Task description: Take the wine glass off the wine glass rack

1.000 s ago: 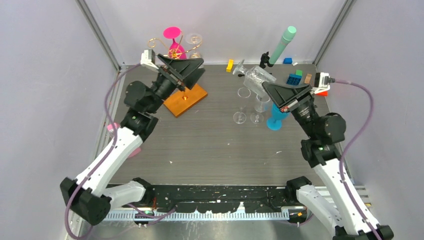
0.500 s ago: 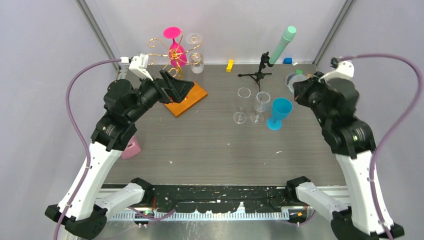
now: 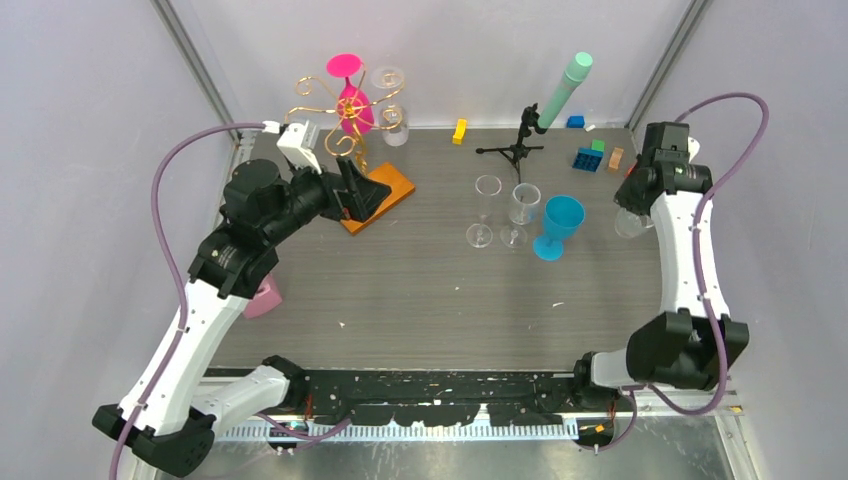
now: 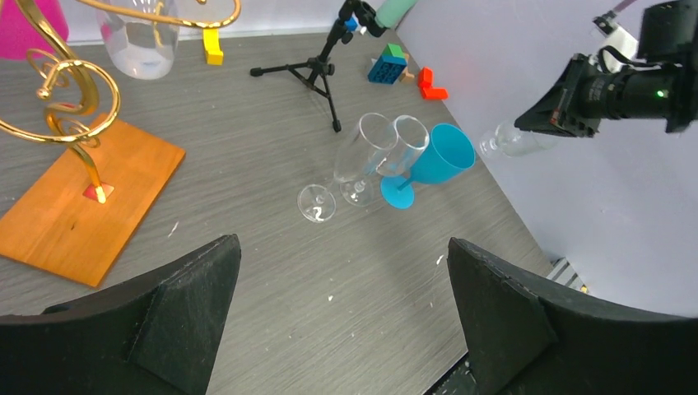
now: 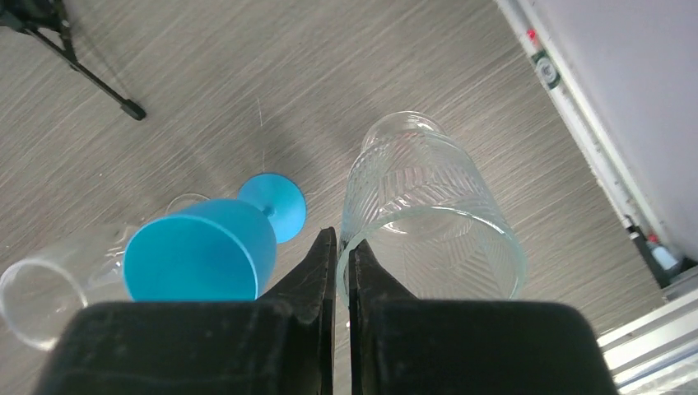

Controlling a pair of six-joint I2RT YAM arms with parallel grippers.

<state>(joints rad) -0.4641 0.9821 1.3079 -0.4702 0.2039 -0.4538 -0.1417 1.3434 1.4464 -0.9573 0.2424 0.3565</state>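
Note:
The wine glass rack, a gold wire tree on an orange base, stands at the back left. A pink wine glass hangs upside down on it, and a clear glass hangs on its right side. My left gripper is open and empty, high over the base and just in front of the stem. In the left wrist view the rack is at the upper left, apart from the fingers. My right gripper is shut on the rim of a clear patterned stemmed glass at the table's right edge.
A blue goblet and two clear stemmed glasses stand right of centre. A black tripod holding a green cylinder stands at the back, with coloured blocks and a yellow block. A pink object lies at the left edge.
My right arm has swung from beside the stemmed glasses to the table's right edge, carrying the patterned glass. My left gripper has drawn back and down from the rack, still open.

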